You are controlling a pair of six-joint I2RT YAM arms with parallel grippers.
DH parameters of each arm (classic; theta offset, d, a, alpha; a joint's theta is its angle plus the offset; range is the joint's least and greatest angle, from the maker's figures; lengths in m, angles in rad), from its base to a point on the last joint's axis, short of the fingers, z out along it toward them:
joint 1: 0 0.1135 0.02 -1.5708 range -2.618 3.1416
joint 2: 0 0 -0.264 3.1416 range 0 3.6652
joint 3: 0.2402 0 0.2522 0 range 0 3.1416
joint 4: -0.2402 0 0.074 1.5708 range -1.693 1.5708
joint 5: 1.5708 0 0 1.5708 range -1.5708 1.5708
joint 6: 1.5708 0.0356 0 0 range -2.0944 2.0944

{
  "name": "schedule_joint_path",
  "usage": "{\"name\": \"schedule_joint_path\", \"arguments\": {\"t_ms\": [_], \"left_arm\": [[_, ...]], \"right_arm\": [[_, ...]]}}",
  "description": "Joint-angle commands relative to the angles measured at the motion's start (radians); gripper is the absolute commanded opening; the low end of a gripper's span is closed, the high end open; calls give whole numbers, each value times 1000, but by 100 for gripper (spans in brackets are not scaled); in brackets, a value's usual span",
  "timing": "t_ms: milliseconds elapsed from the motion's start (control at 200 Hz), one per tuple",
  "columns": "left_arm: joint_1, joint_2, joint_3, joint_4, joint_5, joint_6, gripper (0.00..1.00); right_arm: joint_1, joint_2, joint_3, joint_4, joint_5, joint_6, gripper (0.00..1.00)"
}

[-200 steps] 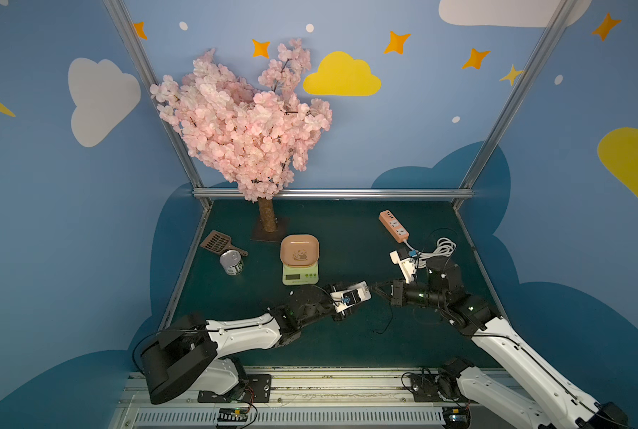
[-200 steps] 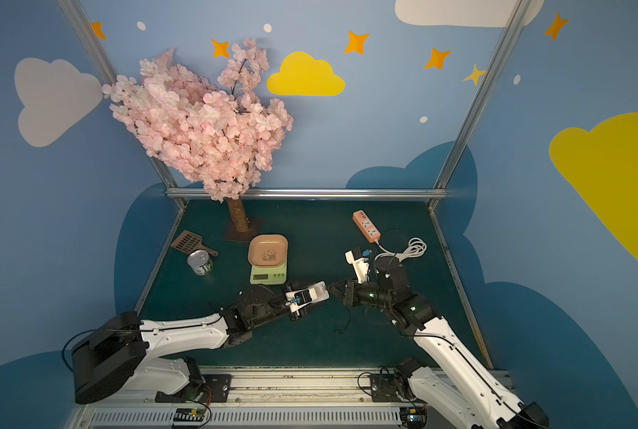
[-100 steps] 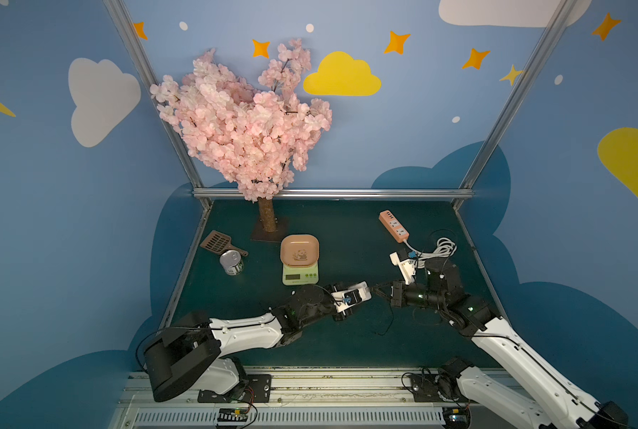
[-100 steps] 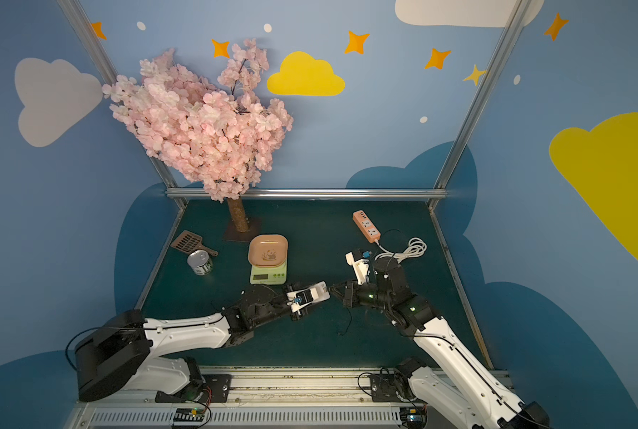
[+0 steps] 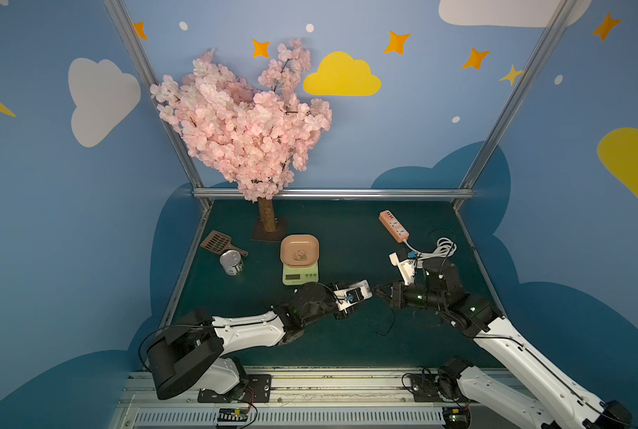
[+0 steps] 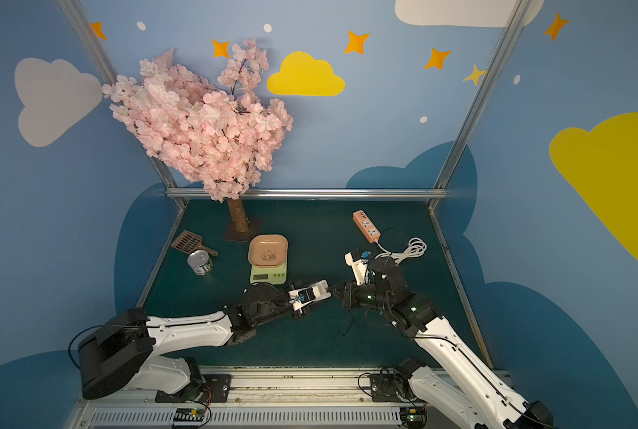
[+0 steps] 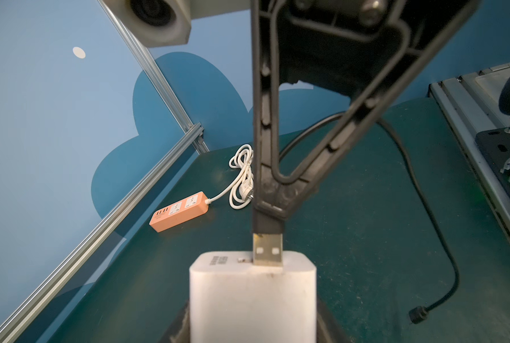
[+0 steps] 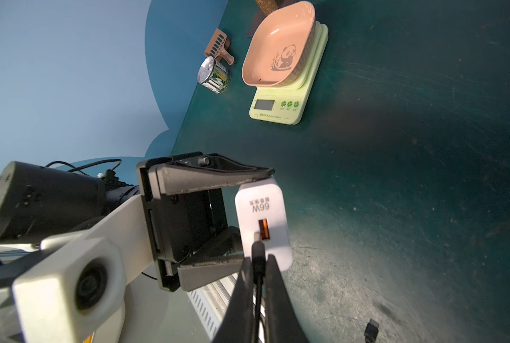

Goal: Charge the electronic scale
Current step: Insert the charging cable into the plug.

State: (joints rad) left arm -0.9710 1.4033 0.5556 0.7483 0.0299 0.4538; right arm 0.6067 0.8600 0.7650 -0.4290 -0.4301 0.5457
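Two claws: tips nearly meeting at the counter's front, aligning plug with port.
Left claw: clamped on white charger block, port facing its partner.
Right claw: pinching black USB plug, tip at the charger's face.
Electronic scale: 10 o'clock from the claws, no cable attached.
Tray: atop the scale, empty.

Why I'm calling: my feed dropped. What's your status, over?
Left gripper clamped on white charger block; right gripper shut on USB plug, tip at charger port, not seated. Electronic scale stands apart, cable's free end lying loose. Nothing blocking.
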Motion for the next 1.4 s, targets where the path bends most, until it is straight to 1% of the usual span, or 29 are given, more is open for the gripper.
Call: {"name": "schedule_joint_path", "arguments": {"t_ms": [0,155,340,601,761,1141,1397], "left_arm": [[-5,-6,41,57,20,21,25],[-4,-16,37,52,34,21,24],[-6,-22,26,52,68,19,24],[-8,-27,17,52,82,13,24],[-8,-28,20,52,75,16,24],[-8,-15,35,54,28,15,24],[-8,-9,41,60,28,16,24]], "right_arm": [[21,10,24,-43,8,-20,0],[27,16,28,-51,28,-29,0],[27,-3,21,-11,37,-30,0],[27,-7,22,-1,47,-24,0],[27,-10,20,-17,58,-29,0],[27,-19,12,-45,44,-16,0],[27,-28,20,-70,56,-16,0]]}}
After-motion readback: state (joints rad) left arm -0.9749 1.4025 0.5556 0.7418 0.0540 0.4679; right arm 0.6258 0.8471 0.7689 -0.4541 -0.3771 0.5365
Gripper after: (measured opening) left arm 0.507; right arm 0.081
